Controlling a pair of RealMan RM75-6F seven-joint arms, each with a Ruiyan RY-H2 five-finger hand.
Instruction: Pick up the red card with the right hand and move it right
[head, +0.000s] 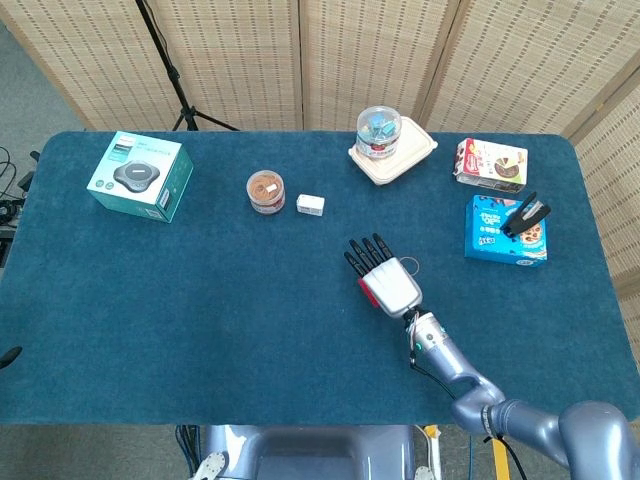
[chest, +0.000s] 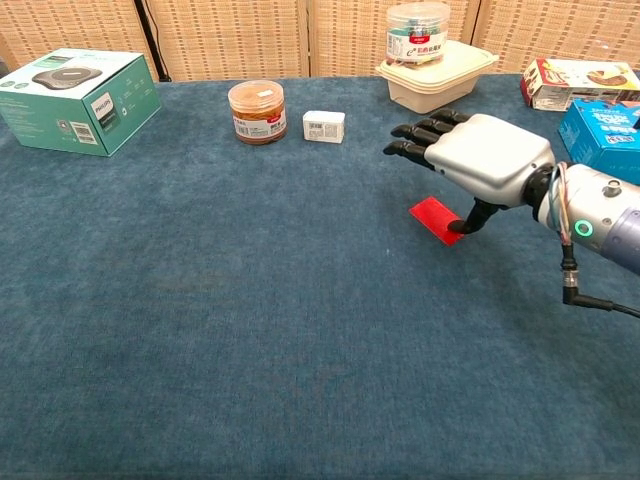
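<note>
My right hand (chest: 478, 160) hovers over the red card (chest: 433, 219), palm down, with the fingers (chest: 415, 133) stretched out flat and apart, so it is open and grips nothing. In the chest view the thumb points down and its tip touches the right end of the card. The card lies flat on the blue table (chest: 250, 330), near the middle and a little to the right. In the head view I see only a small red edge of the card (head: 368, 296) at the left side of the hand (head: 388, 283). A thin ring (head: 409, 266) lies on the cloth just beside the hand. I see only a black fingertip of my left hand, at the left edge of the head view.
</note>
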